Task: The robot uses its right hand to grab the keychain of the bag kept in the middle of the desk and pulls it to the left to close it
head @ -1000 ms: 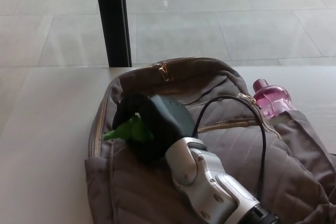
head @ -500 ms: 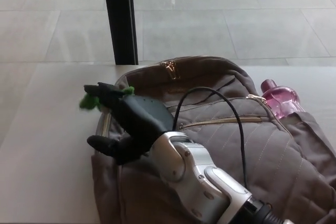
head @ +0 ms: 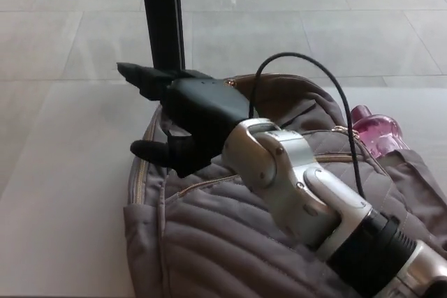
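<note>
Whereas prev. holding green keychain, R robot hand (head: 190, 113) now lifted above bag (head: 223, 242), fingers spread.

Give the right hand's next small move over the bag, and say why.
Probably draw the right hand back, clear of the bag. It hovers over the bag's left edge with fingers apart, and no keychain shows in it, so the release looks finished.

Your right hand (head: 187, 113) now sits higher and further back over the bag (head: 216, 242), fingers spread, and the green keychain it held no longer shows.
</note>
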Robot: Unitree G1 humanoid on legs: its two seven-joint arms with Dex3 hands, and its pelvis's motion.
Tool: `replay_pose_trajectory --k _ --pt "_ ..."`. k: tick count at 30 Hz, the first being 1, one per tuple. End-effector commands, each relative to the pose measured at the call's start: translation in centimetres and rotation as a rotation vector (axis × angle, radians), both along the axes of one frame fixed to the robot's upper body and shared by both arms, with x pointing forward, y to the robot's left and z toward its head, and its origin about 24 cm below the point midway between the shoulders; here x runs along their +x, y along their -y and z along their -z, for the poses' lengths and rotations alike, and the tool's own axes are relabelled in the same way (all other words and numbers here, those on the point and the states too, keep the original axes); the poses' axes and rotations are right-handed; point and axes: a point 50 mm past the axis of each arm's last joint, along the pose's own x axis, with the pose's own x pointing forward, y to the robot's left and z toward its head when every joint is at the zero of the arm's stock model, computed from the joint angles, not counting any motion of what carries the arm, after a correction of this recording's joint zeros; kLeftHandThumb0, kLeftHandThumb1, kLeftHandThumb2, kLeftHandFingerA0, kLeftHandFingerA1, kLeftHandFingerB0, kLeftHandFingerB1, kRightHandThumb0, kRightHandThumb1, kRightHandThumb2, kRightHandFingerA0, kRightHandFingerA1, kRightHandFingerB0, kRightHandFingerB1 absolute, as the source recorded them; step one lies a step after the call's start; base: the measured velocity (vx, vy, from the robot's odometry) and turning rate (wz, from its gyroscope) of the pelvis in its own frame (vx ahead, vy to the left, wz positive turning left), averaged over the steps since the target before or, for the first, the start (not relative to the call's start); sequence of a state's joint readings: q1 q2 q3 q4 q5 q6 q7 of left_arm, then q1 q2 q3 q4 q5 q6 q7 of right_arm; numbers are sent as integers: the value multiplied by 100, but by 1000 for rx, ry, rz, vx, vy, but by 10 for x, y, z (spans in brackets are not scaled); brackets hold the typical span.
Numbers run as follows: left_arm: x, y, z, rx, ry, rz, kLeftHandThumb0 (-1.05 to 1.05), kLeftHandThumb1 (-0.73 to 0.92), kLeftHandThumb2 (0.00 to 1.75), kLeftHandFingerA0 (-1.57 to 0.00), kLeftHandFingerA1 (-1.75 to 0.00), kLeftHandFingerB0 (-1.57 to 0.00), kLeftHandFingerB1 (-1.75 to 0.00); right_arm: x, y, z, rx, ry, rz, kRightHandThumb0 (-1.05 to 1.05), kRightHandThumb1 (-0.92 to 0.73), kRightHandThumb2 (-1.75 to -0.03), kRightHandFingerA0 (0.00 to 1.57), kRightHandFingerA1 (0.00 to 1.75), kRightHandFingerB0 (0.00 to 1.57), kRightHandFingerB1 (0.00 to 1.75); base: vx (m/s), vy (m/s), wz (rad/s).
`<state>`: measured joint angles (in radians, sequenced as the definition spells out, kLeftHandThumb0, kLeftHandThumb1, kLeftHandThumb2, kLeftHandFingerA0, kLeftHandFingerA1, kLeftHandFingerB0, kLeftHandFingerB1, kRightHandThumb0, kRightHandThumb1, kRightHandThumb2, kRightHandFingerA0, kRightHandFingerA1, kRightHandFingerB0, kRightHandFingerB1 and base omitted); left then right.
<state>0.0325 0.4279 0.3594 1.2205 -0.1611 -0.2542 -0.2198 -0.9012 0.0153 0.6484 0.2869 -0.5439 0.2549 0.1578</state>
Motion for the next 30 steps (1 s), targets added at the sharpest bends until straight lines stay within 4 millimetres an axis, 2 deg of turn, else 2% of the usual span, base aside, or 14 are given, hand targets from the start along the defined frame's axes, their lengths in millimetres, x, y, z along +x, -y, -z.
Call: replay_pose_trajectory --k 1,5,7,9,16,19,20,23,24,25,27,28,29,30 --pt "-10 -8 -3 26 -32 -15 -64 86 66 -71 -53 -59 -47 11 47 -74 -160 -1 -52 -105 -84 -123 0 22 0 5 0 0 0" --pt "-10 -8 -3 23 -32 -18 -65 86 66 -71 -54 -60 -47 15 84 -101 -130 11 34 -98 -84 -113 0 13 0 0 0 0 0" --pt "-10 -8 -3 20 -29 -30 -63 85 65 -72 -54 -61 -48 26 150 -124 -68 -4 192 -104 -86 -120 0 14 0 3 0 0 0" --pt "-12 -9 -3 22 -32 -33 -63 85 65 -72 -54 -61 -48 25 153 -124 -67 -10 200 -104 -86 -120 0 14 0 3 0 0 0" --pt "-11 -11 -6 49 -46 2 -66 87 66 -73 -51 -59 -47 -2 301 -150 104 -2 580 -81 -77 -113 2 17 6 19 0 0 0" --pt "-10 -12 -6 47 -45 -8 -65 86 66 -73 -53 -60 -47 -35 387 -133 261 -33 844 -80 -73 -113 0 25 6 21 0 0 0" --pt "-9 -12 -6 48 -43 -9 -65 86 66 -73 -54 -60 -47 -46 406 -123 308 -30 898 -80 -90 -68 1 36 4 28 0 0 0" --pt "-10 -12 -7 50 -41 -10 -65 86 66 -73 -53 -60 -47 -71 440 -102 380 -32 1020 -79 -90 -67 1 42 4 30 0 0 0" --pt "-9 -13 -7 45 -36 -20 -64 86 66 -73 -53 -60 -48 -89 459 -85 485 -48 1070 -40 -45 -107 0 54 0 53 0 0 0" --pt "-9 -13 -7 48 -37 -21 -64 87 66 -75 -53 -60 -47 -103 472 -72 559 -56 1098 -87 -83 -66 7 74 5 53 0 0 0" --pt "-10 -12 -6 47 -41 -20 -64 87 66 -73 -54 -60 -48 -121 491 -49 649 -67 1179 -88 -65 -102 13 66 7 56 0 0 0" --pt "-11 -12 -5 44 -43 -25 -65 86 66 -72 -54 -61 -48 -138 503 -28 709 -87 1264 -89 -85 -66 9 72 5 52 0 0 0" --pt "-11 -12 -5 41 -42 -27 -65 86 66 -72 -53 -60 -48 -153 513 -8 813 -98 1308 -88 -66 -106 5 64 0 51 0 0 0" --pt "-11 -12 -5 39 -46 -39 -65 85 66 -73 -52 -61 -47 -164 519 7 884 -102 1378 -41 -43 -105 3 57 0 53 0 0 0"
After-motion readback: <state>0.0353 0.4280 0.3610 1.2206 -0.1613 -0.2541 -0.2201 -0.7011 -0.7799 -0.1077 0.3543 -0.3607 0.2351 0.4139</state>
